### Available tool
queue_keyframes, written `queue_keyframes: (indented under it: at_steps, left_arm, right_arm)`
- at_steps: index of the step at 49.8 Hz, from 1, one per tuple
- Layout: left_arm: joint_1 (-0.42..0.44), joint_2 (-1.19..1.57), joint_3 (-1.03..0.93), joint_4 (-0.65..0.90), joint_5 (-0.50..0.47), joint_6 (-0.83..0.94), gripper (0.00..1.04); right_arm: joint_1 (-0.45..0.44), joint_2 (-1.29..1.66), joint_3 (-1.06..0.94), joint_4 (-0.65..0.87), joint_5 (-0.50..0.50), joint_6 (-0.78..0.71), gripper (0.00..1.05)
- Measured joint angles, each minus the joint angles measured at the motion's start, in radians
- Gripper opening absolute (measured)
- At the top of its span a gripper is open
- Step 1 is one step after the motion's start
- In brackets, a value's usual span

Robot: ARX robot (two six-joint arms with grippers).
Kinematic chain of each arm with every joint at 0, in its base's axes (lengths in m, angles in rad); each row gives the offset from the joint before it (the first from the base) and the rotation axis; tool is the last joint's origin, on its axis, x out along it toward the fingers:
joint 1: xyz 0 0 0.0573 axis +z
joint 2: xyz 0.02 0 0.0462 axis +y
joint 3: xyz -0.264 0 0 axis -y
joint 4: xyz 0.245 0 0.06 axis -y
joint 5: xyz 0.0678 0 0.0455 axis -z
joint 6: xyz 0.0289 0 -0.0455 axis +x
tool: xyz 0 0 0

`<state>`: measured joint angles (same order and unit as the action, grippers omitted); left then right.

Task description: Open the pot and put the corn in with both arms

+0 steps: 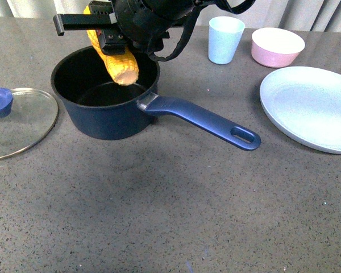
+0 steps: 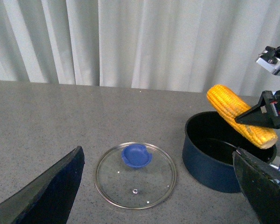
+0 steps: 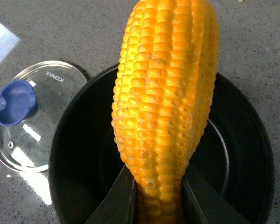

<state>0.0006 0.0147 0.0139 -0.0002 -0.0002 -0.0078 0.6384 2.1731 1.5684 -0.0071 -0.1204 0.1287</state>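
The dark navy pot [image 1: 111, 122] stands open on the grey table, its long handle [image 1: 207, 121] pointing front right. My right gripper [image 1: 111, 41] is shut on the corn [image 1: 118, 62] and holds it tilted over the pot's open mouth. In the right wrist view the corn [image 3: 165, 98] sits between the two fingers, above the pot's black inside [image 3: 233, 158]. In the left wrist view my left gripper [image 2: 163, 186] is open and empty above the glass lid [image 2: 135, 175], with the pot [image 2: 214, 161] and corn [image 2: 240, 116] beside it.
The glass lid with a blue knob [image 1: 14, 119] lies flat left of the pot. A pale blue cup [image 1: 225, 38], a pink bowl [image 1: 277, 46] and a large pale plate [image 1: 312, 105] stand at the back right. A white curtain [image 2: 140, 42] hangs behind the table.
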Motion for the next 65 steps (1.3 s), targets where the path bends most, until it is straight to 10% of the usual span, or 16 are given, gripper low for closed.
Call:
queue_keyframes:
  at_steps: [18,42,65]
  left_arm:
    - [0.000,0.000,0.000,0.000,0.000,0.000,0.96]
    - [0.000,0.000,0.000,0.000,0.000,0.000,0.96]
    - [0.000,0.000,0.000,0.000,0.000,0.000,0.96]
  right_arm:
    - [0.003,0.039,0.014,-0.008,0.009,-0.017,0.15]
    - [0.005,0.031,-0.017,0.017,0.012,-0.015,0.97]
    - [-0.159,-0.515,-0.595,0.364,-0.034,0.164,0.96]
